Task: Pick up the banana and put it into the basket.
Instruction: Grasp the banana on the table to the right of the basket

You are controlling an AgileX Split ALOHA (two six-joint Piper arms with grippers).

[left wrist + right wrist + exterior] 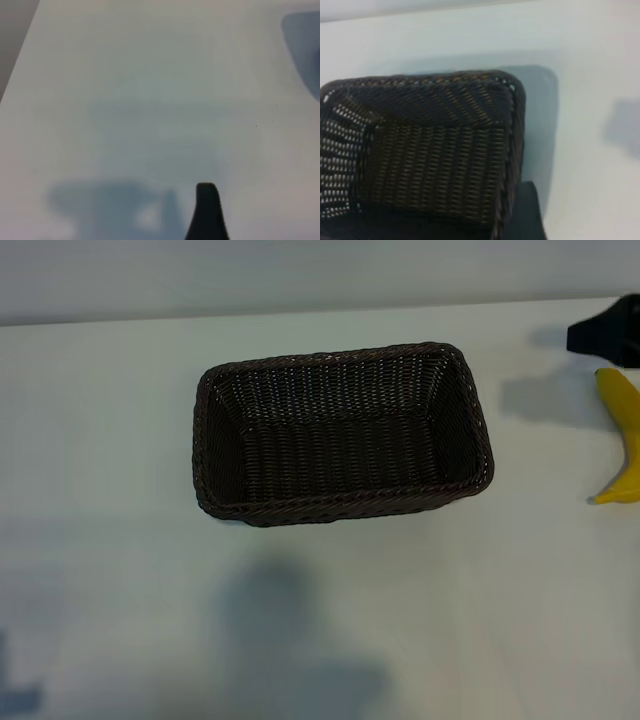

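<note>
Shadow from the rig falls across the near part of the white table [110, 420], and beyond it sits the basket [340, 435], dark woven wicker, empty, roughly mid-table. Off at the far right edge of the exterior view lies the banana [622, 440] on the bare table, well apart from the basket, with its pointed tip toward the near side. Just past its far end a black part of the right gripper [608, 332] pokes in; its jaws stand wide and hold nothing. Its wrist camera looks down over the basket rather than the fruit. The left gripper [207, 212] shows only one dark fingertip over bare table, jaws also wide, parked away from the action.

I'd say the reach for the banana is the step in hand. To do it well, the right gripper should straddle the banana across its thick middle, jaws crosswise to the curve, then close gently.
</note>
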